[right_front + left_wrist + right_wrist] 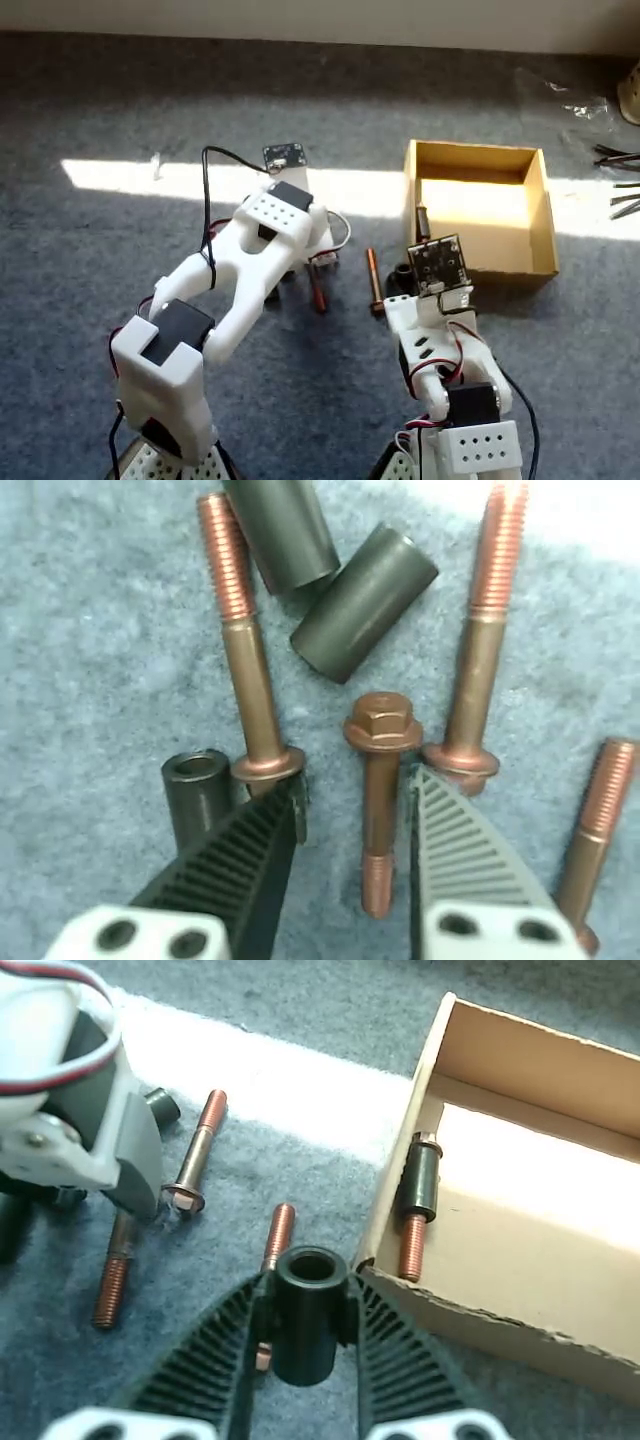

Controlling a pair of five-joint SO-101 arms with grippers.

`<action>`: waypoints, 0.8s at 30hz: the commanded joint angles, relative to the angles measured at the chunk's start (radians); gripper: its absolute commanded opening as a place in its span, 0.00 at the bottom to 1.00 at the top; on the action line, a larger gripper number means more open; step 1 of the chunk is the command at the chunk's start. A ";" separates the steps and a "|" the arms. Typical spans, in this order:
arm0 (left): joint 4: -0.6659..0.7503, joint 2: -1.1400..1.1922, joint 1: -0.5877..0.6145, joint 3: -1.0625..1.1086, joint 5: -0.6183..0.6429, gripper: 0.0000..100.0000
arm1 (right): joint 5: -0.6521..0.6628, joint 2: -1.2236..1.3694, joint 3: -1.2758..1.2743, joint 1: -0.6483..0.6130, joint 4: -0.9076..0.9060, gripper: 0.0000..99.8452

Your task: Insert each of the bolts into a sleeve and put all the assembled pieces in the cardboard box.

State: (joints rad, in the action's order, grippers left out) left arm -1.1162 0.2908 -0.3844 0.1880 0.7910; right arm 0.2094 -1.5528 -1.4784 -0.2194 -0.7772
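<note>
My left gripper (352, 785) hangs open low over the carpet, its fingers on either side of a copper bolt (380, 780) lying head away from me. More bolts (245, 650) (480, 650) and dark sleeves (365, 600) (200, 790) lie around it. My right gripper (305, 1290) is shut on a black sleeve (305, 1310), held upright just short of the cardboard box (400, 1190). Inside the box lies one assembled bolt and sleeve (418, 1200). In the high view the left gripper (305, 275) is left of a loose bolt (373, 280), and the right gripper (400, 282) is beside the box (545, 220).
The floor is grey carpet with a sunlit band across the middle. Loose bolts (195, 1150) (110, 1270) lie between the two arms. Dark tools or cables (620, 180) sit at the far right edge, beyond the box.
</note>
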 commanded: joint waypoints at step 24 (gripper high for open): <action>0.084 0.102 -0.010 -0.094 -0.110 0.05 | 0.011 0.004 0.015 0.004 0.004 0.01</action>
State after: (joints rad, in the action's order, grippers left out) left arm -1.0549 0.3966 -0.3951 0.1266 0.6912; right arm 0.2094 -1.5528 -1.4784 -0.2209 -0.7772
